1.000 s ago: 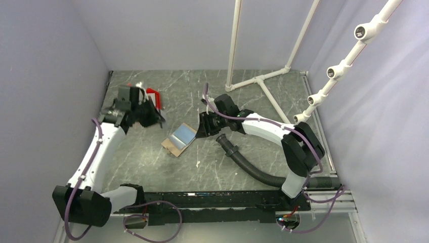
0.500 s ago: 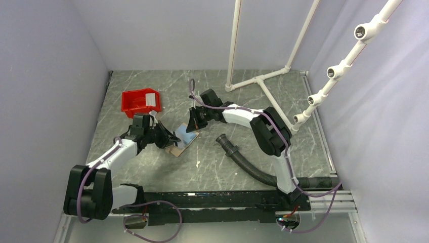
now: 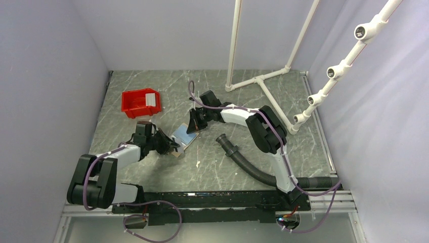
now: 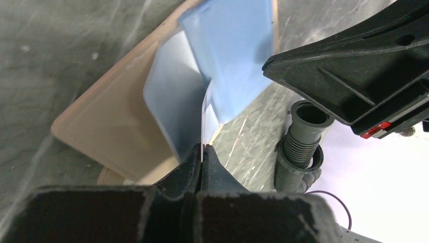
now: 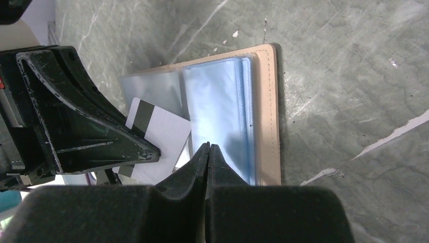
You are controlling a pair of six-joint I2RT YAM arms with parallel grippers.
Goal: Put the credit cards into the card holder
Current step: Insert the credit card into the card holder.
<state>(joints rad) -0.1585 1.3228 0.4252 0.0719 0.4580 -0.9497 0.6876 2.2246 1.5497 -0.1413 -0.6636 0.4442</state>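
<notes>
The tan card holder (image 3: 175, 151) lies open mid-table, its blue-tinted clear sleeves (image 5: 222, 109) facing up. My left gripper (image 4: 202, 152) is shut on a whitish-grey credit card (image 4: 204, 119), seen edge-on, whose far end reaches the sleeves. From the right wrist that card (image 5: 159, 132) shows a dark stripe, beside the left gripper's black fingers (image 5: 76, 116). My right gripper (image 5: 208, 148) is shut at the near edge of the top sleeve (image 4: 232, 50), which stands lifted off the holder (image 4: 106, 126). From above, the left gripper (image 3: 164, 144) and right gripper (image 3: 193, 127) meet over the holder.
A red bin (image 3: 140, 104) stands at the back left. A grey corrugated hose (image 3: 243, 159) curves across the table to the right of the holder. A white pipe frame (image 3: 263, 81) rises at the back right.
The left arm has come from the red bin down to the card holder with the card. The right gripper has shut at the sleeve and its arm has shifted slightly left.
</notes>
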